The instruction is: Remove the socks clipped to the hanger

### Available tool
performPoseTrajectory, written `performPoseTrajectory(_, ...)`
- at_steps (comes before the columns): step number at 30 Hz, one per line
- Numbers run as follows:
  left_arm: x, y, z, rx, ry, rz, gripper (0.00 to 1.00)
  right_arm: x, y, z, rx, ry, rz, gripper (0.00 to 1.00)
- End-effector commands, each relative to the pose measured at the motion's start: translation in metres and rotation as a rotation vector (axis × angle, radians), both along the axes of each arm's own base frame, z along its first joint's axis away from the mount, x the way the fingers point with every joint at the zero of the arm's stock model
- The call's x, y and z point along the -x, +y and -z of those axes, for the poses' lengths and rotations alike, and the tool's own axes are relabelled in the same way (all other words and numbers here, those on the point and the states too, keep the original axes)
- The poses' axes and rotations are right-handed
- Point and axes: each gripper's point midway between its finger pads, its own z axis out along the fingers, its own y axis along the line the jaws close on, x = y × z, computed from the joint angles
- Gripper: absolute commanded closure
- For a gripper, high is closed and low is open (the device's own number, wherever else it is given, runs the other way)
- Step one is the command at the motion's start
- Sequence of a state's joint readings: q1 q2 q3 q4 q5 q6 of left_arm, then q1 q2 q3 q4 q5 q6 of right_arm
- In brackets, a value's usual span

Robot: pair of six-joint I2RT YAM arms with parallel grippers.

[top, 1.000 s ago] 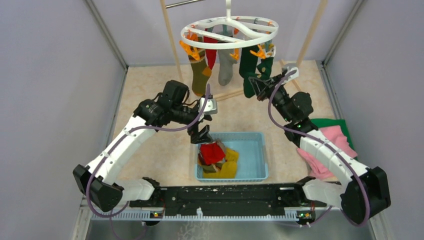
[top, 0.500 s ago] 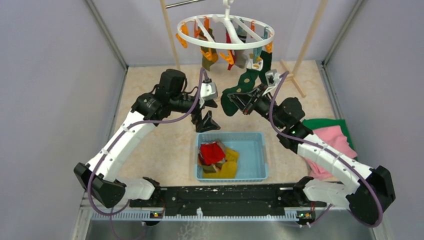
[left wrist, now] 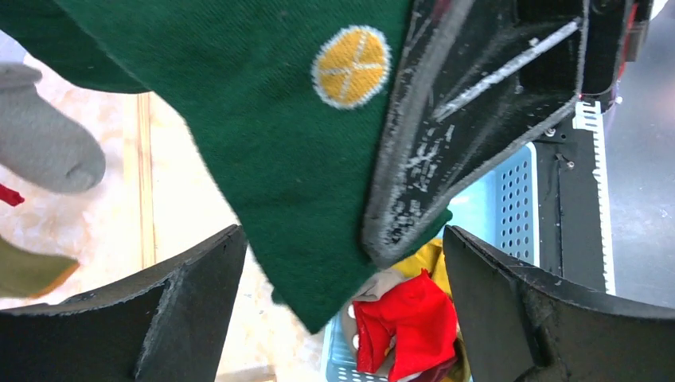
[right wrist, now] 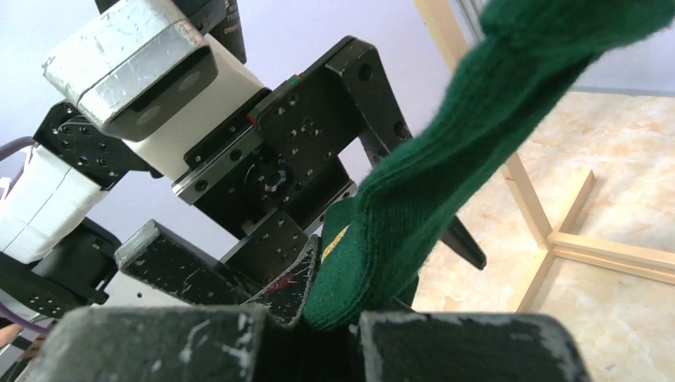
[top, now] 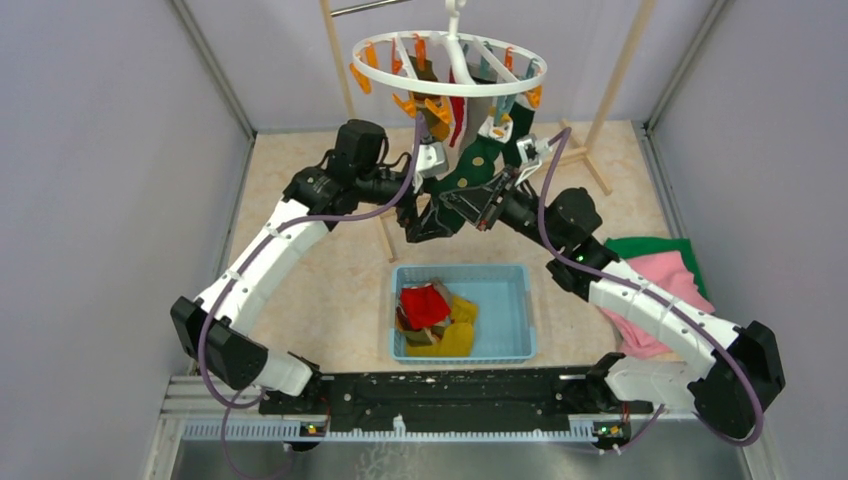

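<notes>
The white ring hanger (top: 372, 71) hangs at the top centre with orange and teal clips. A dark green sock with yellow dots (top: 478, 165) is stretched from one of its clips down and to the left. My right gripper (top: 468, 207) is shut on the sock's lower end (right wrist: 414, 199). My left gripper (top: 425, 225) is open, its fingers on either side of the sock's toe (left wrist: 278, 143) without touching it. A red sock (top: 457, 112) and an olive sock (top: 437, 120) still hang clipped. A grey sock (left wrist: 48, 151) shows in the left wrist view.
A blue basket (top: 520, 300) below the grippers holds red (top: 424, 305) and mustard yellow (top: 455, 335) socks. Folded pink (top: 670, 275) and green (top: 650, 245) cloths lie at the right. The wooden rack's legs (top: 620, 70) stand behind the hanger.
My right gripper has pulled the green sock left and down, tilting the hanger. My left gripper has risen from over the basket to the sock's toe.
</notes>
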State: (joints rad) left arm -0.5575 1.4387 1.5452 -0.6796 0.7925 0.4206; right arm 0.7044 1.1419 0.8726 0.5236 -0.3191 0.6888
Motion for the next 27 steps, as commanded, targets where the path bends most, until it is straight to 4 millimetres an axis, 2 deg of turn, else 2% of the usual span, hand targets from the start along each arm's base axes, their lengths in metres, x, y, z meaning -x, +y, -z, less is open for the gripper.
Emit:
performPoseTrajectory(1,-0.013,-0.002,-0.031,0.070,-0.086,-0.006,0.01,0.012,0.003,-0.030,-0.048,-0.031,-0.044,1.00)
performPoseTrajectory(5,-0.015,0.003,-0.034,0.094,-0.086,-0.017,0.02,0.012,0.001,-0.029,-0.049,-0.023,-0.041,1.00)
performPoseTrajectory(10,0.000,-0.004,-0.028,0.120,-0.012,0.075,0.20,0.014,0.009,-0.029,-0.056,-0.001,-0.084,1.00)
performPoseTrajectory(15,0.003,-0.007,-0.025,0.120,0.036,0.106,0.51,0.015,0.008,-0.029,-0.059,0.009,-0.083,0.89)
performPoseTrajectory(17,0.004,-0.006,-0.024,0.123,0.044,0.116,0.70,0.014,0.005,-0.027,-0.052,0.012,-0.064,0.84)
performPoseTrajectory(20,0.006,-0.005,-0.023,0.121,0.045,0.115,1.00,0.008,-0.002,-0.024,-0.022,0.028,-0.006,0.70)
performPoseTrajectory(22,0.006,-0.003,-0.021,0.108,0.038,0.107,1.00,0.004,-0.010,-0.021,0.011,0.032,0.042,0.64)
performPoseTrajectory(23,0.006,-0.002,-0.019,0.101,0.038,0.104,1.00,0.000,-0.016,-0.020,0.028,0.033,0.068,0.58)
performPoseTrajectory(24,0.006,-0.001,-0.018,0.095,0.035,0.102,1.00,-0.002,-0.022,-0.018,0.049,0.030,0.088,0.46)
performPoseTrajectory(25,0.005,0.000,-0.017,0.089,0.033,0.098,1.00,-0.004,-0.029,-0.017,0.073,0.022,0.107,0.41)
performPoseTrajectory(27,0.008,0.002,-0.016,0.081,0.034,0.098,1.00,-0.010,-0.048,-0.019,0.103,0.011,0.146,0.36)
